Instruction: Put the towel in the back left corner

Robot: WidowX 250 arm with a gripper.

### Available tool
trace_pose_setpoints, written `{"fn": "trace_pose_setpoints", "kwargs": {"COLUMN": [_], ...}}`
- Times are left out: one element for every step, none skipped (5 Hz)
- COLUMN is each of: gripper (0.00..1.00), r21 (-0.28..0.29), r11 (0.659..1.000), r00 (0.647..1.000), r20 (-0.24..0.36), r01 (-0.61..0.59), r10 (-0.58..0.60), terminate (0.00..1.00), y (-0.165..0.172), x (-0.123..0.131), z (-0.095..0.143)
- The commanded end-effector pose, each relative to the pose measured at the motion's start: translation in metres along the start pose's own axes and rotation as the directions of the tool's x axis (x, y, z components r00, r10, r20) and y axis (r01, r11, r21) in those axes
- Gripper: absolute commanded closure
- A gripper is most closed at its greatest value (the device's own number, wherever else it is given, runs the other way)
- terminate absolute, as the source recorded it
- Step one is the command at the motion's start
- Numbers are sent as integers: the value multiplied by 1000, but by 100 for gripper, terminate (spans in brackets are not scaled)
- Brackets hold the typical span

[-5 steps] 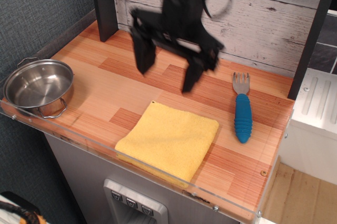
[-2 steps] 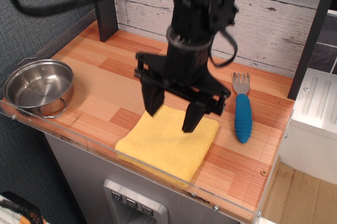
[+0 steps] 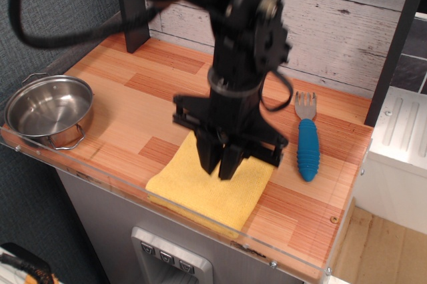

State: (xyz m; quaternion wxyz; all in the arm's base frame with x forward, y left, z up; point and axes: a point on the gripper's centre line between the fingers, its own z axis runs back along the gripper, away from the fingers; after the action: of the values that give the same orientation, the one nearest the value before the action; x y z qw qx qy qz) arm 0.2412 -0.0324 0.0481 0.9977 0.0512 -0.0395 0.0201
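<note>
The yellow towel lies flat near the front edge of the striped reddish-wood tabletop. My black gripper points straight down at the towel's upper middle. Its two fingers are drawn close together just above the cloth. The arm hides the towel's back edge. The back left corner, by the dark grey post and the whitewashed plank wall, lies well behind and to the left of the gripper.
A steel pot stands at the left front edge. A fork with a blue handle lies to the right of the towel. A clear lip runs along the table's front edge. Another dark post stands at the back right.
My gripper has come down from above the table's middle to just over the towel. Its fingers, spread wide before, have closed together above the cloth. The towel has not shifted.
</note>
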Motion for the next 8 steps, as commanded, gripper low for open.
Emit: {"fn": "trace_pose_setpoints", "kwargs": {"gripper": [100, 100, 100, 100, 100, 100, 100, 100], "r21": [-20, -45, -54, -64, -29, 7, -14, -45], "r11": [998, 995, 990, 977, 936, 870, 799, 733], "r00": [995, 991, 986, 975, 931, 865, 791, 723], "r20": [86, 101, 102, 76, 101, 117, 130, 140], "r01": [-54, -84, -130, -205, -350, -492, -602, -678], "r10": [55, 88, 135, 209, 351, 488, 598, 677], "terminate": [0, 0, 0, 0, 0, 0, 0, 0], "y": [2, 4, 7, 13, 24, 35, 46, 61], "x": [8, 12, 17, 20, 26, 35, 43, 55], "z": [-18, -29, -36, -39, -40, -36, -35, -36]}}
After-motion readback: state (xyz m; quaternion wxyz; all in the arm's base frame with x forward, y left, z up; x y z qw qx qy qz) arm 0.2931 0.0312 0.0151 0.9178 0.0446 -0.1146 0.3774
